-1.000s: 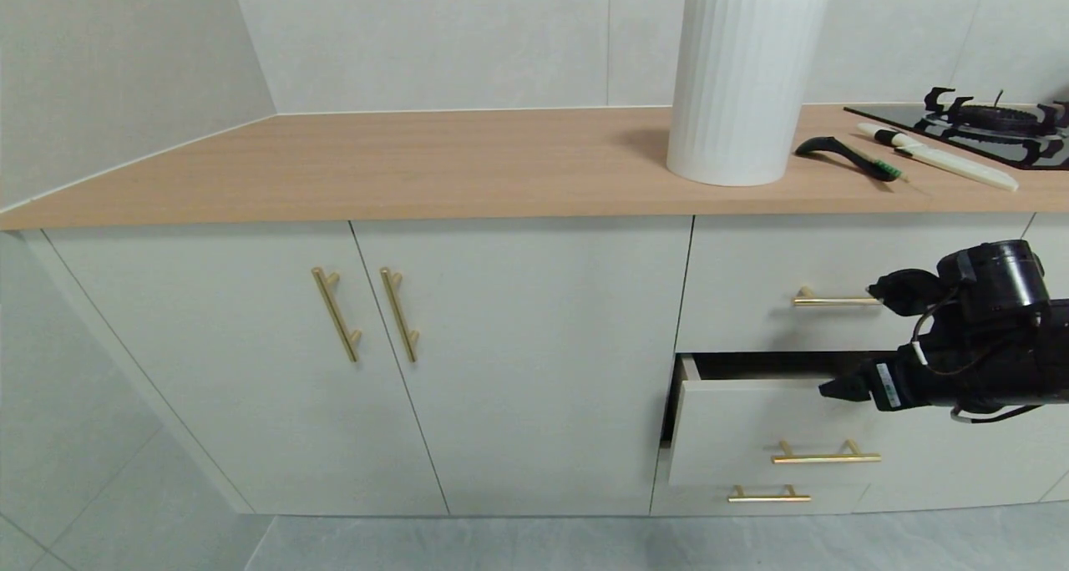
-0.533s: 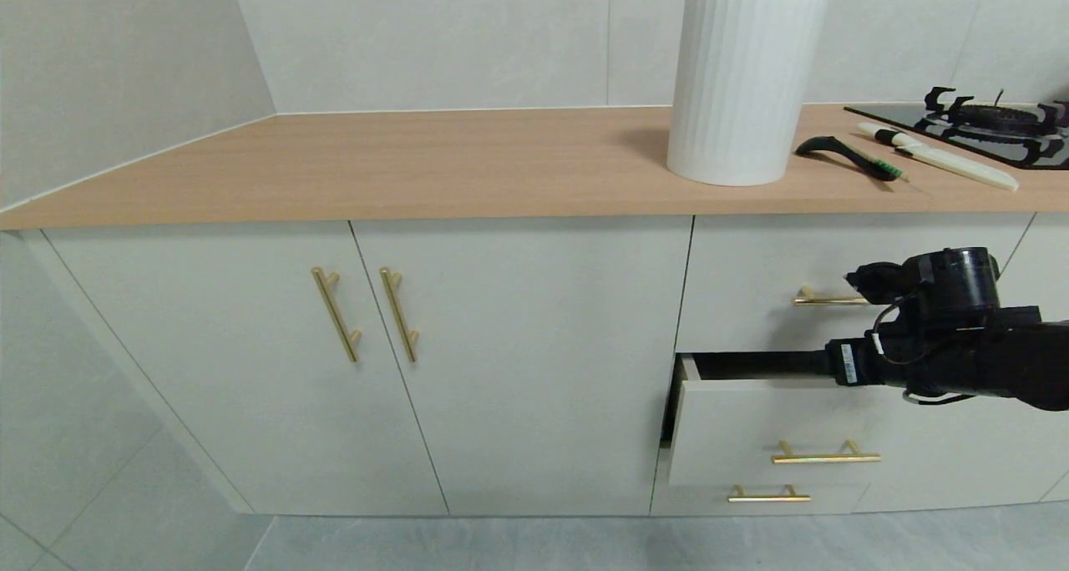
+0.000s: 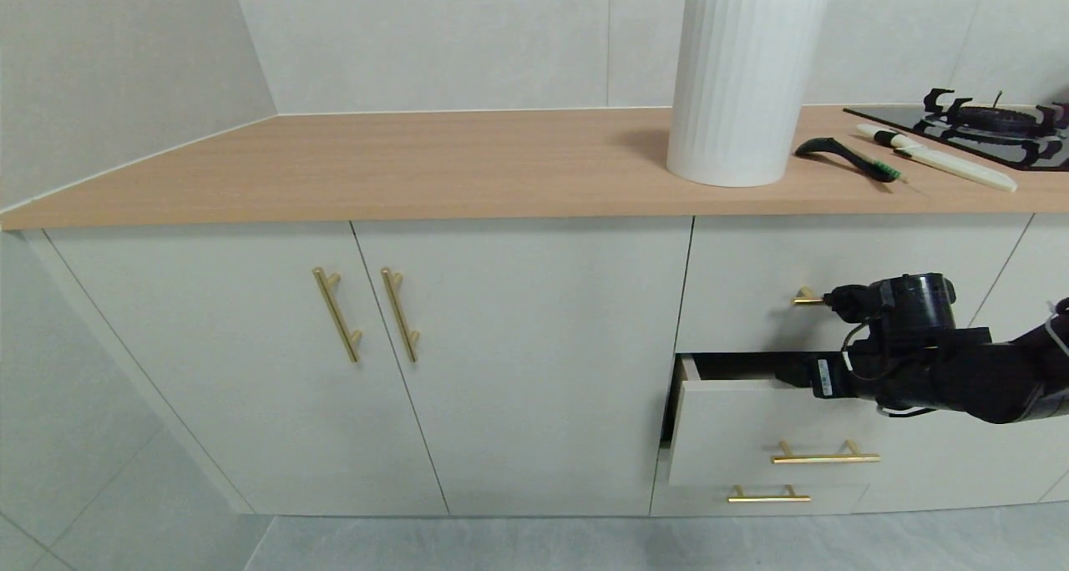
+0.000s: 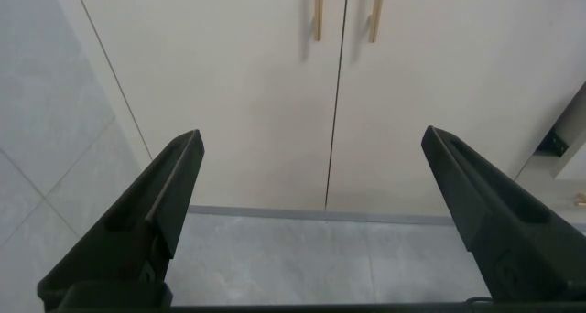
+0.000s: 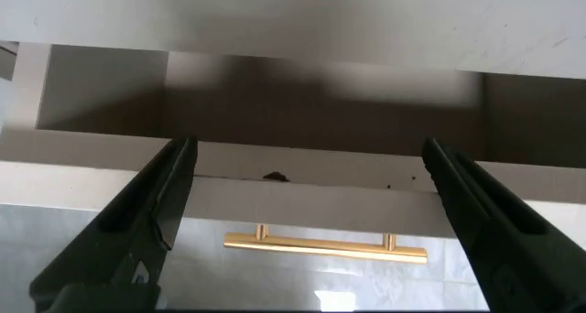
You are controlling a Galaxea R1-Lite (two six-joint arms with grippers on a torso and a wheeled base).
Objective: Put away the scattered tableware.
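A white knife (image 3: 939, 156) and a black-handled utensil (image 3: 848, 155) lie on the wooden counter (image 3: 417, 162) at the right, beside a tall white ribbed container (image 3: 739, 83). Below them a drawer (image 3: 752, 425) stands pulled partly out. My right gripper (image 3: 789, 376) is at the drawer's open top, just above its front panel. In the right wrist view the right gripper (image 5: 309, 148) is open and holds nothing, with the dark drawer interior (image 5: 320, 112) ahead of it. My left gripper (image 4: 311, 139) is open and empty, low before the cabinet doors (image 4: 339, 84).
A black gas hob (image 3: 985, 128) sits at the counter's far right. Gold handles mark the double doors (image 3: 367, 312) and the drawers (image 3: 823, 456). A closed drawer (image 3: 752, 279) is above the open one. Grey tiled floor (image 3: 501, 546) lies below.
My right arm has moved left and a little lower, bringing its gripper from in front of the drawer to its open top. Nothing on the counter has moved.
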